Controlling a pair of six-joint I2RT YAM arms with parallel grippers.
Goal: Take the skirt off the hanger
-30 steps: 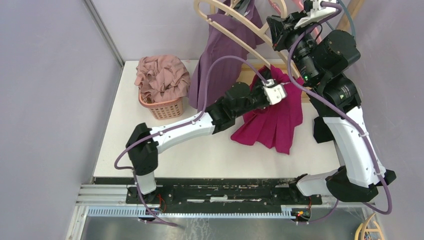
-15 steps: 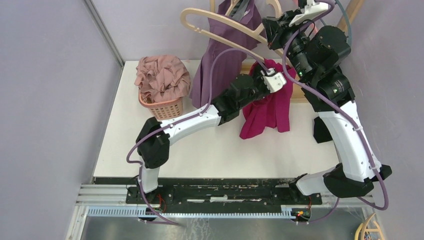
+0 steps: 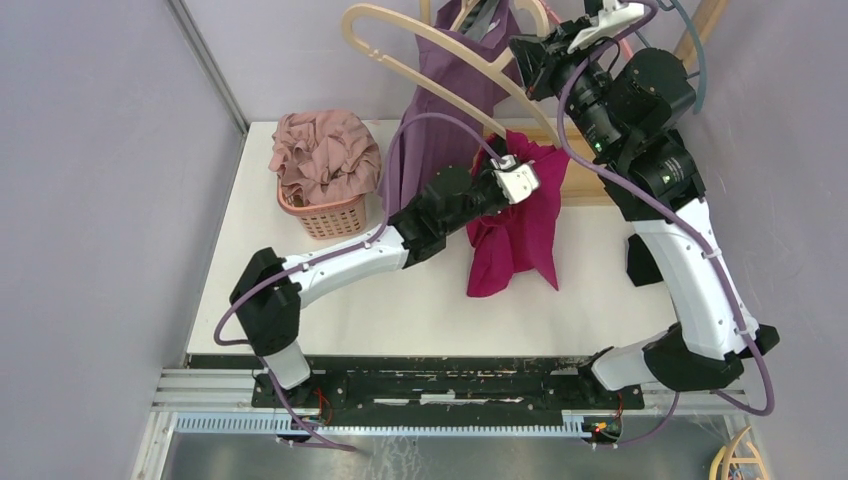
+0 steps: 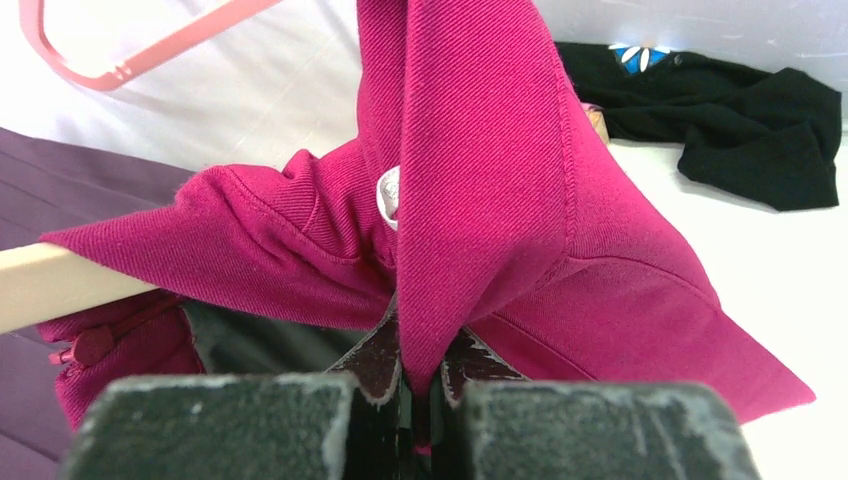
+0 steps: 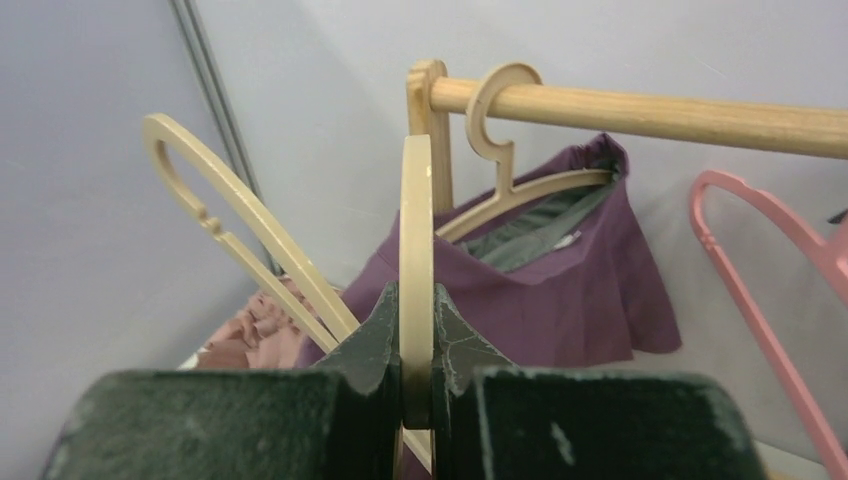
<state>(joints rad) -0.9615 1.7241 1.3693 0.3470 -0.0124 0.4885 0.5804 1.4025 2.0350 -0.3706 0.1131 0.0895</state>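
I read the magenta skirt (image 4: 500, 170) as matt twill cloth, finely ribbed on the diagonal, with stitched hems. A small silvery snap (image 4: 388, 190) on it glints like metal. The left gripper (image 4: 418, 372) has dark, coarse, scuffed faces, matt all over. In the right wrist view the cream hanger (image 5: 415, 260) looks smooth and faintly satiny; wood or plastic, I can't tell. The rail (image 5: 700, 115) is bare grained wood. The purple skirt (image 5: 600, 300) is soft matt cloth with a slightly sheeny grey lining. At the right edge, the pink hanger (image 5: 745, 300) looks like smooth plastic.
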